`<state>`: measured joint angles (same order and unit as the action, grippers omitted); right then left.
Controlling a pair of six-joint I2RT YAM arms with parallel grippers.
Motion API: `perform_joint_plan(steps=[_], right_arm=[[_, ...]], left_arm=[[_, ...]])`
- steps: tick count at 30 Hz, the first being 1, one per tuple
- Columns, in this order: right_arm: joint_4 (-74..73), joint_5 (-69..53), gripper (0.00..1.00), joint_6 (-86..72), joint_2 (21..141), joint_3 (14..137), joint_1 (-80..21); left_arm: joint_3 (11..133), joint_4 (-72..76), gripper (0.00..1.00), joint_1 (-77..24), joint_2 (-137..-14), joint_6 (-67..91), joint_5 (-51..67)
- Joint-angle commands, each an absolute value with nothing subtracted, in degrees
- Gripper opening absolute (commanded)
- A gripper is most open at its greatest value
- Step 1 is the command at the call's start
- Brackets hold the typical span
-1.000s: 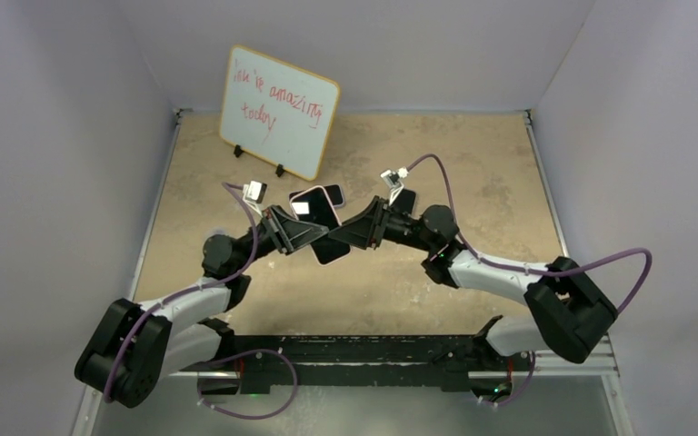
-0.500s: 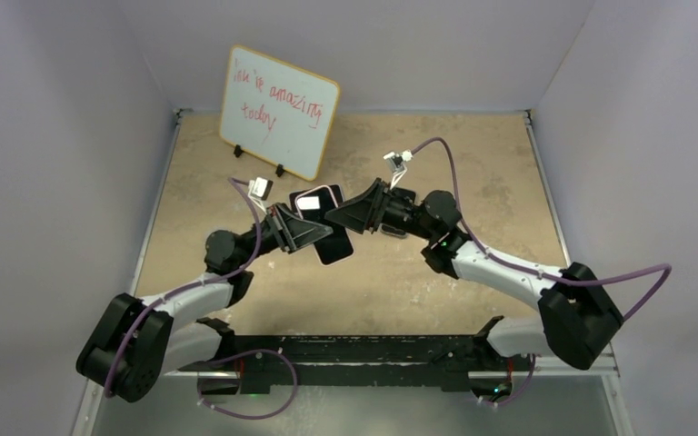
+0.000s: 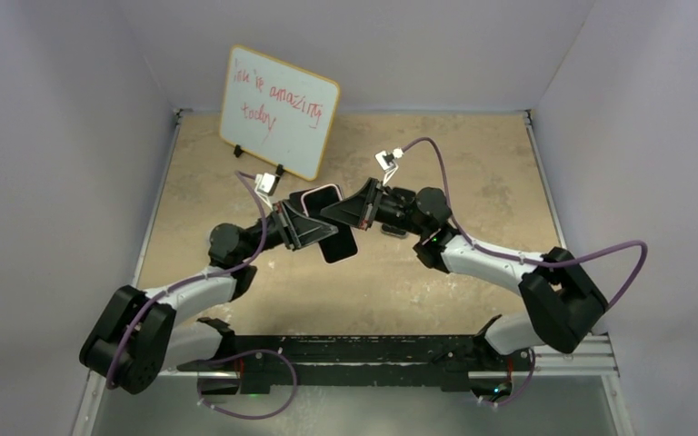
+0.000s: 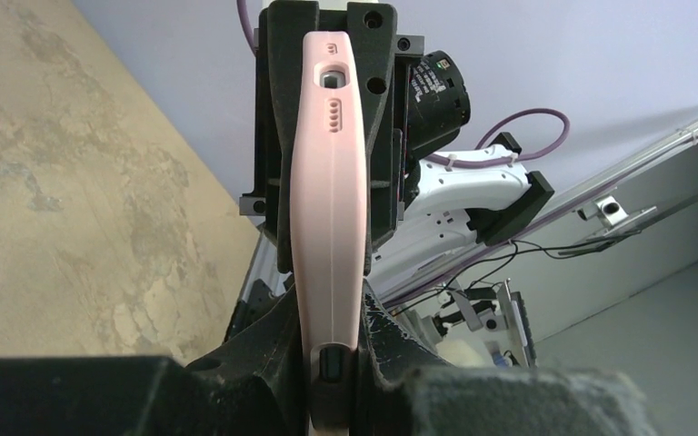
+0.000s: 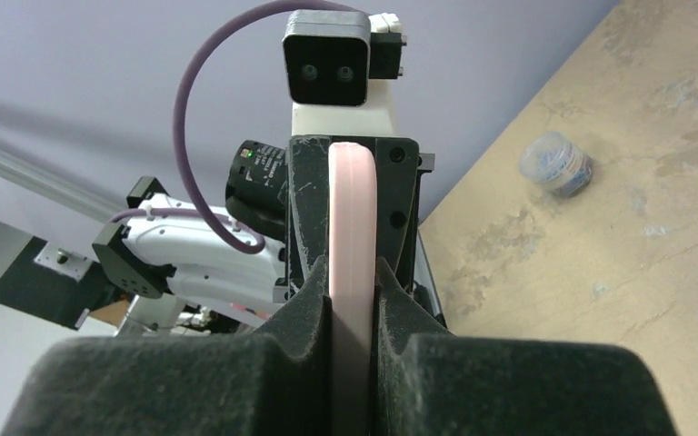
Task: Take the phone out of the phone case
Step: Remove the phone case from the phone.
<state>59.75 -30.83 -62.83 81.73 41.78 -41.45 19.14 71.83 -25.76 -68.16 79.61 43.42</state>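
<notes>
— My left claw is clamped on one end of the pink phone case; my right claw pinches the other end
— And the phone?
— The case hangs edge-on between both claws, above the table; whether the phone sits inside, I cannot tell

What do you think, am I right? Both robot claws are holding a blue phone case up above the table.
Not quite. The phone case is pink, not blue; the left wrist view shows its pink edge clearly. The rest is right: the left gripper and the right gripper both hold it up above the table.
</notes>
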Motion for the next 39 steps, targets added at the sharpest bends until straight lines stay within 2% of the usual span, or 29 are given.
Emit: perform_joint_plan(steps=[1,8,13,20,25,39], right_arm=[[63.58,-31.39,0.0,-63.79,80.15,42.23,-41.19],[58.18,-22.34,0.0,-60.7,72.91,38.62,-40.83],[59.74,-14.83,0.0,-61.97,69.6,34.87,-40.71],[63.1,-10.11,0.0,-65.67,67.91,31.58,-40.7],[62.71,-7.37,0.0,-66.26,65.88,30.05,-40.69],[63.91,-3.15,0.0,-67.94,62.29,27.34,-40.72]], left_arm=[[21.21,77.43,0.01,-26.72,-67.23,80.16,44.11],[15.97,77.43,0.36,-26.81,-63.74,80.25,39.1],[13.07,77.26,0.45,-27.84,-61.45,79.92,37.28],[11.44,77.88,0.47,-32.5,-62.2,78.06,35.04],[10.1,81.33,0.39,-33.38,-62.9,78.88,34.76],[10.2,80.34,0.4,-37.17,-64.42,76.55,33.22]])
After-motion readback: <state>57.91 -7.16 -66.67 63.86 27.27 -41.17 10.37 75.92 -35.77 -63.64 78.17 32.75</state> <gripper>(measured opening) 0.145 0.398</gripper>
